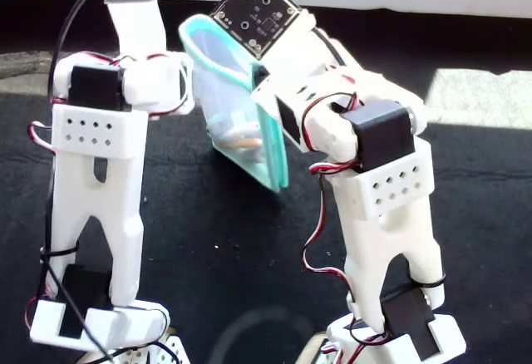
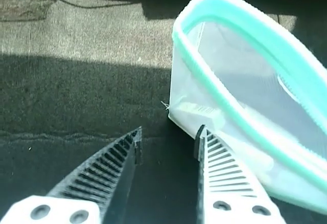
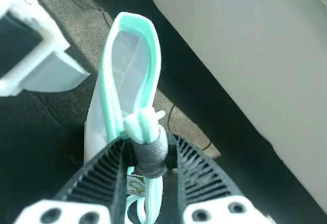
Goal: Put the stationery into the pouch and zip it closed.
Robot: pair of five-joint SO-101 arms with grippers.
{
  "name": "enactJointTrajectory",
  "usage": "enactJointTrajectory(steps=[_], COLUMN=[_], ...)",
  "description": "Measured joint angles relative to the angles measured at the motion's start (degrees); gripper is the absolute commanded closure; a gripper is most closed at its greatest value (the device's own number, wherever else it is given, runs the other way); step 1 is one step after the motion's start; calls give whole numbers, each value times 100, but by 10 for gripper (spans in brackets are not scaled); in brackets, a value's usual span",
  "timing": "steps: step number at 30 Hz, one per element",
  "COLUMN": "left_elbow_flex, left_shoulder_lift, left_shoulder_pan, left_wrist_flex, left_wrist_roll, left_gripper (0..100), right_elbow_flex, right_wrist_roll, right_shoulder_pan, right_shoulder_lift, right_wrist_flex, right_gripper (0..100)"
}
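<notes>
My right claw is clenched on the grey zipper pull of the mint-edged pouch. The pouch hangs tilted between my arms above the black table, its mouth unzipped. A pale item lies inside. My left claw is spread and empty, just beside the pouch's corner.

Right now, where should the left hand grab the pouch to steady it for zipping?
Probably the pouch by its end corner under the teal zipper band, straight ahead of the open left hand; it lies away from the pull cord the right hand pinches.
</notes>
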Motion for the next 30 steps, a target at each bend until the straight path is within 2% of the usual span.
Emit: enactJointTrajectory(steps=[4, 7, 12, 17, 24, 28, 30], left_elbow_flex=[0, 0, 0, -18, -18, -18, -18], left_shoulder_lift=[-149, -158, -35, 18, 26, 26, 26], left_shoulder_pan=[0, 0, -26, -26, -26, -26, -26], left_wrist_flex=[308, 308, -44, -545, -1574, -1670, -1459], left_wrist_roll=[0, 0, 0, 0, 0, 0, 0], left_gripper=[800, 745, 726, 726, 726, 726, 726], right_elbow_flex=[0, 0, -26, -826, -1495, -1495, -1424], right_wrist_roll=[0, 0, 0, 0, 774, 826, 826], right_shoulder_pan=[0, 0, 0, 9, 202, 352, 352], right_shoulder_lift=[132, 185, 185, 281, 264, 290, 343], right_wrist_flex=[0, 0, -53, -53, -44, 35, 44], right_gripper=[993, 993, 993, 993, 993, 993, 993])
